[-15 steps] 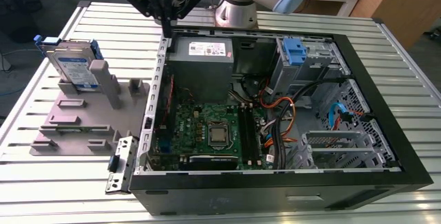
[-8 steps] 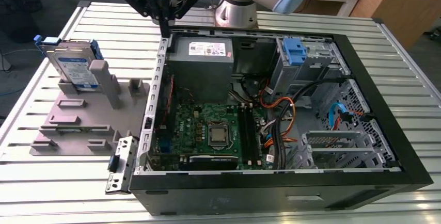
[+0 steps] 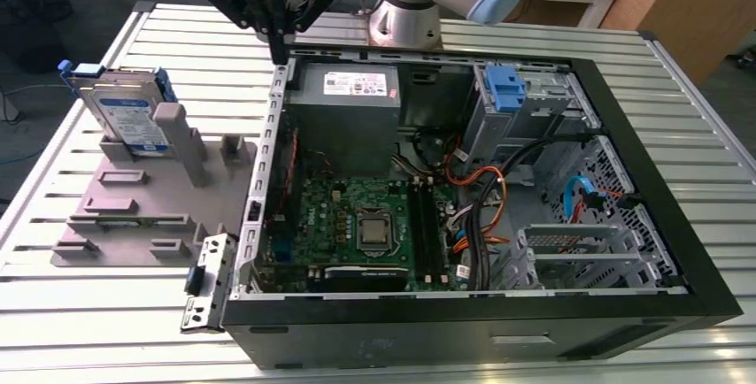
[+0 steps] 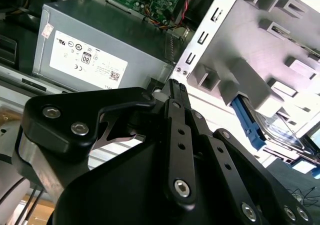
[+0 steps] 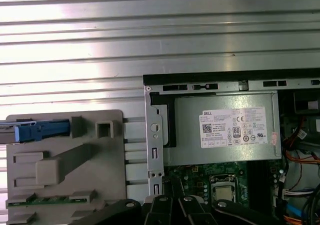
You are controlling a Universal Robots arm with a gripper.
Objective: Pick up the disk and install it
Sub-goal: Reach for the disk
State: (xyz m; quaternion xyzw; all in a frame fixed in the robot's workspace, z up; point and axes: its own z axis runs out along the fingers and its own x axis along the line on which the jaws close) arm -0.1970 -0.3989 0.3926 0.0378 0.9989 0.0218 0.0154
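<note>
While the gripper [image 3: 278, 50] hangs above a corner of the case [image 3: 644, 172], its fingers are pressed together on nothing, so I have no hold on anything. Closest beneath it, in the second wrist view, sits the power supply [image 4: 100, 40]. Outside the case wall, on the table [image 3: 59, 313], lies the grey holder [image 3: 142, 216]. The disk [image 3: 124, 105] stands on edge in the holder's end nearest the gripper, with blue rails along its sides. I judge it stiff, rather heavy for its bulk and easily hurt by a knock, with smooth metal faces that may slip. The safest hold looks to be across its flat faces near the top edge, between the rails.
</note>
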